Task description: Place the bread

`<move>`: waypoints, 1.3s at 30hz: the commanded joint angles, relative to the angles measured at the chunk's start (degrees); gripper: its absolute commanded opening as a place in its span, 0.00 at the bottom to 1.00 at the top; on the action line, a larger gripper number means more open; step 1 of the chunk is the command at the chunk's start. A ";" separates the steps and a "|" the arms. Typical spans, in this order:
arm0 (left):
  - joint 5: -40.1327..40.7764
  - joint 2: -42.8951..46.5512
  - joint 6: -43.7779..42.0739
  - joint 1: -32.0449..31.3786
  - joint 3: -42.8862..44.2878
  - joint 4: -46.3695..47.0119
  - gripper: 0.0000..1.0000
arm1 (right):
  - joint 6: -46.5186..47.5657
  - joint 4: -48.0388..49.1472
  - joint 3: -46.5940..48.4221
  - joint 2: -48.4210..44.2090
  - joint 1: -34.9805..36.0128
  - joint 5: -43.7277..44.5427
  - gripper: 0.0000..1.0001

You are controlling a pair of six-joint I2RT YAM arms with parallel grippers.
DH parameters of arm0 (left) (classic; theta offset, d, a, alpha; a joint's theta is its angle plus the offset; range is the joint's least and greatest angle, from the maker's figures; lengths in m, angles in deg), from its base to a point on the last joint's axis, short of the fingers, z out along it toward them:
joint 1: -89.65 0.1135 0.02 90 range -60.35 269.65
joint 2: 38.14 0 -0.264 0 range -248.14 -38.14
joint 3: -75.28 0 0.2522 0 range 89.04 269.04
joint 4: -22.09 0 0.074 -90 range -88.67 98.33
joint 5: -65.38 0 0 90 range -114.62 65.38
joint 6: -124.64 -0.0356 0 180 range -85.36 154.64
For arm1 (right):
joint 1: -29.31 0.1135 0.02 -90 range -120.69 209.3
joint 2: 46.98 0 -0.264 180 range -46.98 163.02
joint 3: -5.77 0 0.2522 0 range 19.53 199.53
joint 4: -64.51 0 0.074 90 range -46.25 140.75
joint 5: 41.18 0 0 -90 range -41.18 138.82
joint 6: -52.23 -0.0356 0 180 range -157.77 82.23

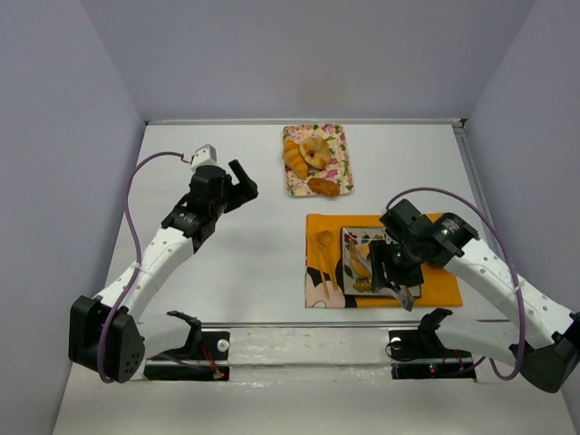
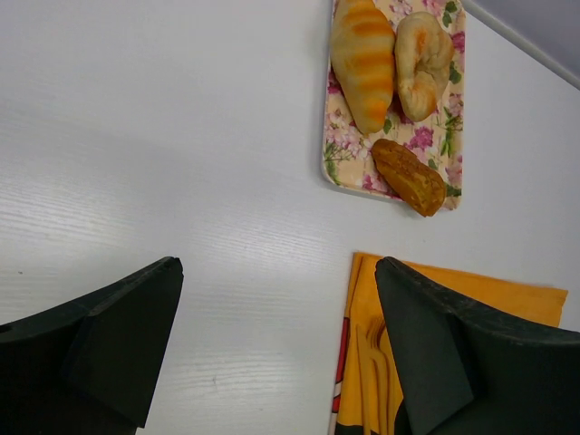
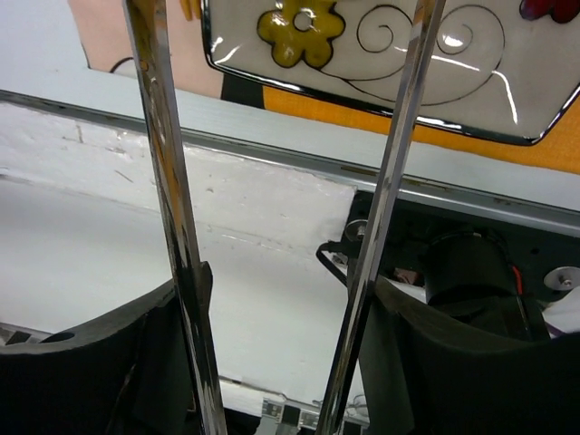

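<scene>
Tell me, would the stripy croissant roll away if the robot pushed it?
Probably not far: the croissant looks long and tapered, so it would likely swivel rather than roll. The pale lumpy pastry right beside it would probably block it on that side.

A tray (image 1: 316,160) is set midway along the bench's (image 1: 245,272) far edge, with a croissant (image 1: 294,159) left of a ring pastry (image 1: 316,149) on it. Nearer, toward the right edge, a cloth (image 1: 439,288) is spread, and a plate (image 3: 489,82) and a spoon (image 1: 324,246) (left of the plate) are laid on it. The bread (image 1: 360,261) is on the plate; tongs (image 3: 172,181) are held over its near edge.
</scene>
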 commanded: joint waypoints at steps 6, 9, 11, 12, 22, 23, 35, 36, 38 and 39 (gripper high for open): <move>0.23 2.03 -1.25 0.24 -0.32 2.09 0.99 | 0.74 9.81 9.83 3.58 0.39 12.08 0.57; 0.40 2.03 -1.34 0.24 -0.32 2.01 0.99 | 0.65 15.43 11.77 7.27 -0.13 22.98 0.57; 0.58 2.03 -1.51 0.24 -0.14 1.74 0.99 | 3.01 22.02 12.83 9.39 -3.64 23.27 0.54; 0.49 2.03 -1.51 0.24 -0.06 1.57 0.99 | 5.11 24.30 13.44 10.45 -5.30 21.44 0.54; 2.60 2.91 -1.34 0.33 -0.14 0.86 0.99 | 13.74 36.01 25.91 35.04 -24.28 19.75 0.53; 2.69 2.91 -1.42 0.33 -0.14 0.78 0.99 | 14.44 36.19 27.41 37.59 -25.35 19.06 0.53; 2.87 1.86 -1.16 0.59 0.21 0.51 0.99 | 17.35 35.49 42.18 61.34 -33.01 17.55 0.77; 2.69 1.59 -1.16 0.51 0.30 0.51 0.99 | 17.96 35.40 42.45 61.78 -33.01 17.90 0.78; 2.34 1.42 -1.34 0.51 0.47 0.42 0.99 | 18.40 35.22 42.37 61.96 -33.01 18.17 0.84; 2.25 1.33 -1.34 0.51 0.47 0.42 0.99 | 18.58 35.22 42.19 61.96 -33.01 18.61 0.87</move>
